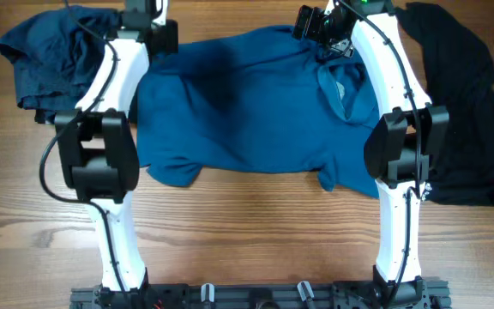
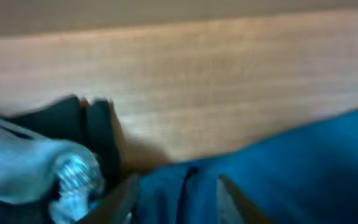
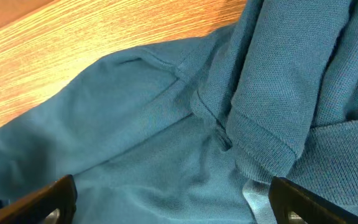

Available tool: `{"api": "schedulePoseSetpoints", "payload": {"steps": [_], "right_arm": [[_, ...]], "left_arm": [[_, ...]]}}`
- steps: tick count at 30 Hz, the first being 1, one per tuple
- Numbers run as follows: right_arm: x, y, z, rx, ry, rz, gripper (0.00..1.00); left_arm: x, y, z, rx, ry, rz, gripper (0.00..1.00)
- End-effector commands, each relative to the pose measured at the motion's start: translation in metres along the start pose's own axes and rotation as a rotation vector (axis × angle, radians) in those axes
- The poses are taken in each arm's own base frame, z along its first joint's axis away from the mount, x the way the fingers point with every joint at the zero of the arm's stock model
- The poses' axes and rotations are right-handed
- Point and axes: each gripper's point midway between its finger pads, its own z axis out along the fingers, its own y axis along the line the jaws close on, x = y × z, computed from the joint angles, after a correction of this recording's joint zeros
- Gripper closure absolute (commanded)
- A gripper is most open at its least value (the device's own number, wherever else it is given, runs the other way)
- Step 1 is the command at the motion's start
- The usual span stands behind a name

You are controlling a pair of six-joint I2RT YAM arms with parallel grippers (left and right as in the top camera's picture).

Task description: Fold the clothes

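A blue polo shirt [image 1: 247, 103] lies spread across the middle of the table. My left gripper [image 1: 148, 21] is at its far left corner. In the blurred left wrist view the fingers [image 2: 176, 199] stand partly apart, with a fold of the blue shirt [image 2: 291, 168] between them. My right gripper [image 1: 316, 26] is at the shirt's far right, near the collar. In the right wrist view its fingers [image 3: 173, 199] are wide open just over the shirt cloth [image 3: 154, 124], beside a ribbed collar or cuff edge [image 3: 272, 106].
A dark navy garment [image 1: 50, 60] is bunched at the far left; it also shows in the left wrist view [image 2: 61, 118]. A black garment [image 1: 470, 103] lies along the right side. Bare wooden table [image 1: 247, 232] runs along the front.
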Motion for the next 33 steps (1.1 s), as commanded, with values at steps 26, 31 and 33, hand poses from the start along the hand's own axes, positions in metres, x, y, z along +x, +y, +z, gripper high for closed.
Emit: {"api": "schedulePoseSetpoints", "payload": {"steps": [26,31,33], "right_arm": [[0.009,0.002,0.007,-0.007,0.032,-0.049,0.00],[0.009,0.002,0.007,-0.007,0.032,-0.050,0.01],[0.009,0.002,0.007,-0.007,0.031,-0.050,0.01]], "left_arm": [[0.019,0.006,-0.017,-0.028,0.155,-0.007,0.45],[0.040,0.005,0.010,-0.028,0.197,-0.006,0.54],[0.036,0.005,0.011,-0.028,0.182,-0.006,0.61]]}}
